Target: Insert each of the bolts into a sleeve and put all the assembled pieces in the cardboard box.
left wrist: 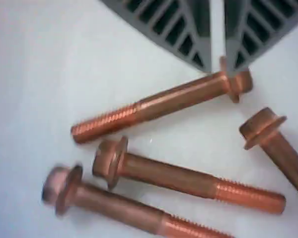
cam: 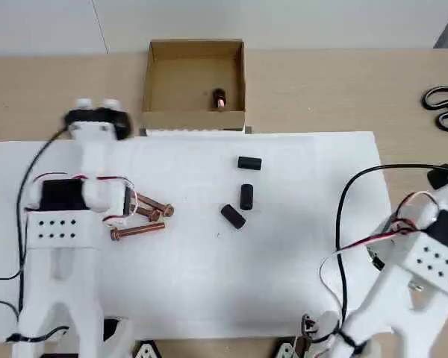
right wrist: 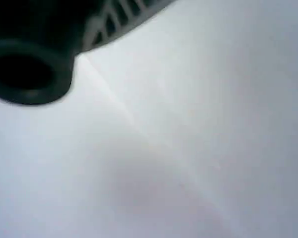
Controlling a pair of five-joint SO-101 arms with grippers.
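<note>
Bolts (left wrist: 179, 176), 4, lie by the left jaws, loose; right jaws clamp 1 sleeve (right wrist: 30, 74).

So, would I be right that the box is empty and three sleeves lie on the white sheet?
Not quite: the high view shows one piece inside the box. Three sleeves do lie on the white sheet.

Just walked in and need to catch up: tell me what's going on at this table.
The left gripper hangs over four loose bolts on the white sheet. The right gripper holds a sleeve. Three more sleeves lie mid-sheet, and one assembled piece sits in the cardboard box.
</note>
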